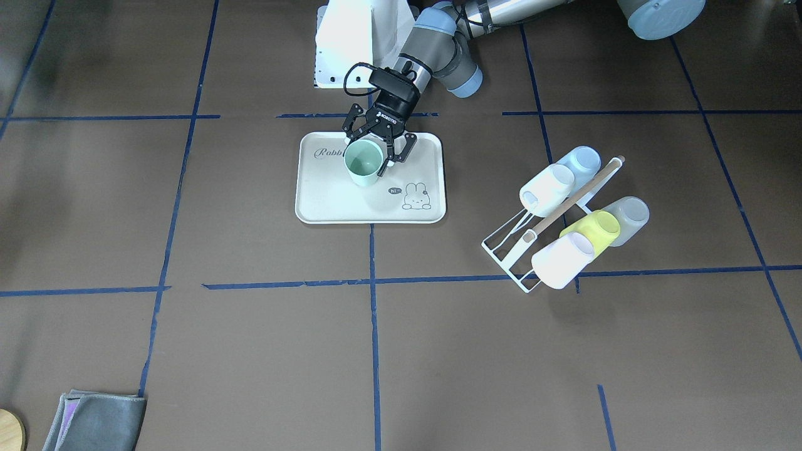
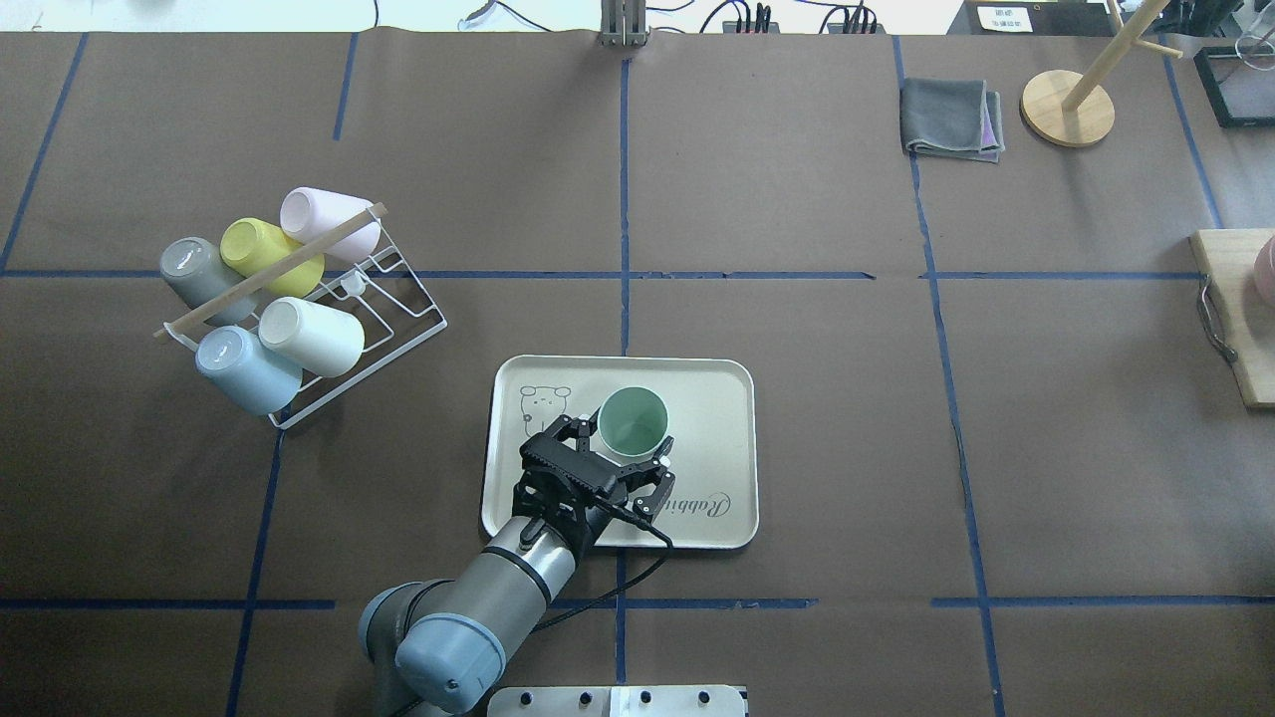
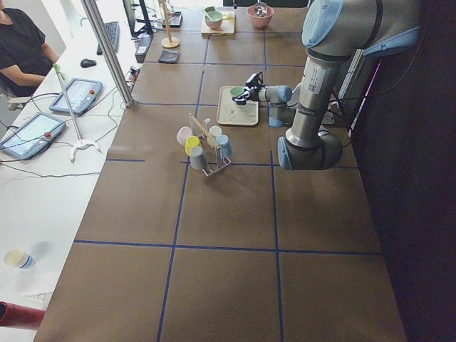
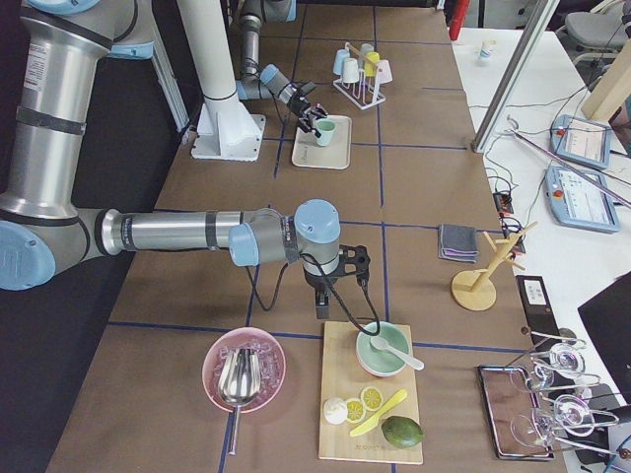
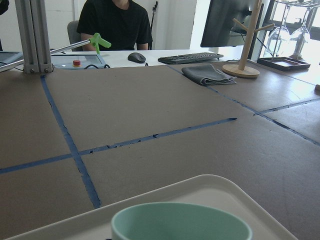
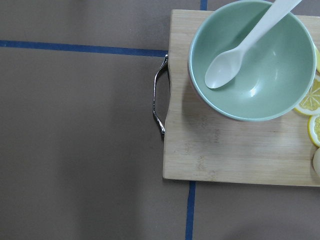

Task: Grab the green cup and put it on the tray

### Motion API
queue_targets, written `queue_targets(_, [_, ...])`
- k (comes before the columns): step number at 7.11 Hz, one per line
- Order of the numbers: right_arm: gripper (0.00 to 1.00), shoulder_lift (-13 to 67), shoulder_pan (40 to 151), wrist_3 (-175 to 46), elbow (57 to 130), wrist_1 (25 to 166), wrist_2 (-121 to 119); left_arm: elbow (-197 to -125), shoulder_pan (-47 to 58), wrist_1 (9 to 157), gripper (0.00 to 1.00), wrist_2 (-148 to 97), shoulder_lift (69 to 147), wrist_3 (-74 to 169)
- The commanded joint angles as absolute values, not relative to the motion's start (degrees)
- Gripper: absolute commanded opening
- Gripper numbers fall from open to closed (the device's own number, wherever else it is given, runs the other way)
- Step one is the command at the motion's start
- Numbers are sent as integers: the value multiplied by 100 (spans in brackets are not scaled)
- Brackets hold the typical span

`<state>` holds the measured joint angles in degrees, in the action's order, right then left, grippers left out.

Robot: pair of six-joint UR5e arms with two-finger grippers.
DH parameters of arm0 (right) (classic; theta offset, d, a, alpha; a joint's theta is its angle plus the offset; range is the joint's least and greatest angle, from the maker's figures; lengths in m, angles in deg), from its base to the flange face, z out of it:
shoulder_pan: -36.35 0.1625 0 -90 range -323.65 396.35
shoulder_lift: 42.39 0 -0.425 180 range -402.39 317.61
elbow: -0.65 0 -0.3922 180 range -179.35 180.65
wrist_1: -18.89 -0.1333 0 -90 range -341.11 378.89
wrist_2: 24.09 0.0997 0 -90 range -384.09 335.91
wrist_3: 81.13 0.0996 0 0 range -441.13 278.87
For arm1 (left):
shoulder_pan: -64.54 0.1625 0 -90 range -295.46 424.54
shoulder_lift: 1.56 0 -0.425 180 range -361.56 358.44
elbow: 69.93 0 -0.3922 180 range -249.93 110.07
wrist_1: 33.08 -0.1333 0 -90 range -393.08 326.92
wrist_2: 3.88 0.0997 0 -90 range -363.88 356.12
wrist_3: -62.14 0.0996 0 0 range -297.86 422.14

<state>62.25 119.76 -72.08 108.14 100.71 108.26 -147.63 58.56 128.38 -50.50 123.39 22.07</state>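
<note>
The green cup (image 2: 632, 420) stands upright on the tray (image 2: 717, 418), near its middle. The left hand (image 2: 618, 440) is spread open, fingers either side of the cup. The right hand (image 4: 326, 307) hangs beside a cutting board (image 4: 340, 379); it is open.

The tray (image 2: 717, 418) has "Rabbit" in script along one long side, whole word in the overhead view. From the front the green cup (image 1: 364, 164) hides the end, so it's just "Rabb". Tiny "hi~" bubble (image 1: 394, 190) beside the bunny drawing (image 1: 415, 195). The left tool (image 1: 376, 153) says ROBOTIQ on its black body. The white sticker (image 3: 311, 77) on the left arm (image 3: 306, 121) is too small to read.
</note>
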Motion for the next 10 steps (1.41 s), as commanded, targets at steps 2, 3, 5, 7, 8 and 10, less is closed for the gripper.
queue_targets(2, [100, 6228, 11976, -7208, 10814, 10071, 10827, -14763, 5857, 12838, 80, -5055, 12386, 2207])
queue_targets(3, [100, 6237, 11976, -7208, 10823, 10071, 10827, -14763, 5857, 12838, 81, -5064, 12395, 2207])
queue_targets(5, [100, 6246, 11976, -7208, 10823, 10071, 10827, -14763, 5857, 12829, 81, -5064, 12386, 2224])
queue_targets(7, [100, 6264, 11976, -7208, 10832, 10071, 10827, -14754, 5830, 12785, 85, -5038, 12368, 2303])
queue_targets(8, [100, 6264, 11976, -7208, 10832, 10071, 10827, -14711, 5821, 12776, 86, -5038, 12360, 2321])
queue_targets(10, [100, 6272, 11976, -7208, 10832, 10071, 10827, -14701, 5813, 12768, 92, -5038, 12359, 2321])
